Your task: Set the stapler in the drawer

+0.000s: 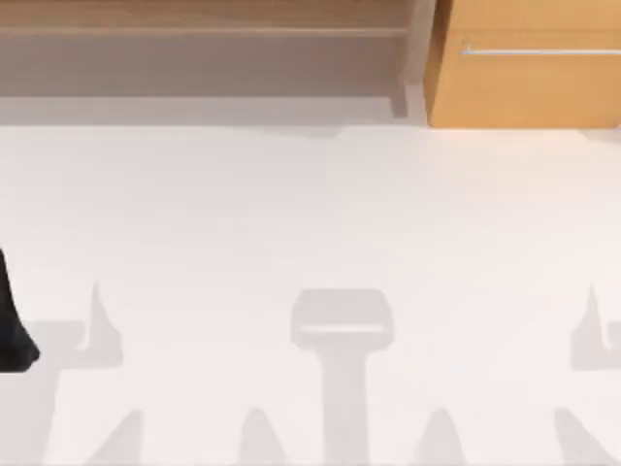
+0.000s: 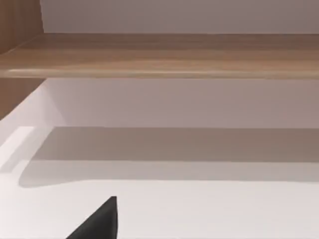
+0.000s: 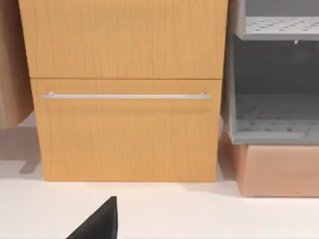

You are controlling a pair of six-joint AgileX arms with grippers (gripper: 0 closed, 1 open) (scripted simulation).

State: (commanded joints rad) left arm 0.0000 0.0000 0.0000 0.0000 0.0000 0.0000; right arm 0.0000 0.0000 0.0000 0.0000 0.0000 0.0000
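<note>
Up at the far right of the white table (image 1: 310, 214), the drawer (image 1: 529, 78) sits shut, its orange-tan wooden front flush under the cabinet panel above it, the thin silver bar handle (image 1: 539, 50) running level across it. The right wrist view faces this front squarely: drawer (image 3: 127, 132), handle (image 3: 124, 96), and just beside it a grey perforated rack (image 3: 274, 119) standing on a tan block (image 3: 279, 169). No brand, label or writing can be read on any of these surfaces.

A long brown wooden shelf (image 1: 204, 24) runs along the far edge from the table's left to the drawer; the left wrist view looks under it (image 2: 164, 55) at bare white table.

The left arm (image 1: 12, 320) is a dark shape at the table's left edge, parked. A dark finger tip (image 2: 99, 221) pokes into the left wrist view and another (image 3: 99, 221) into the right wrist view; whether either gripper is spread or pressed together I cannot tell. Grey shadows of the rig fall across the near part of the table.
</note>
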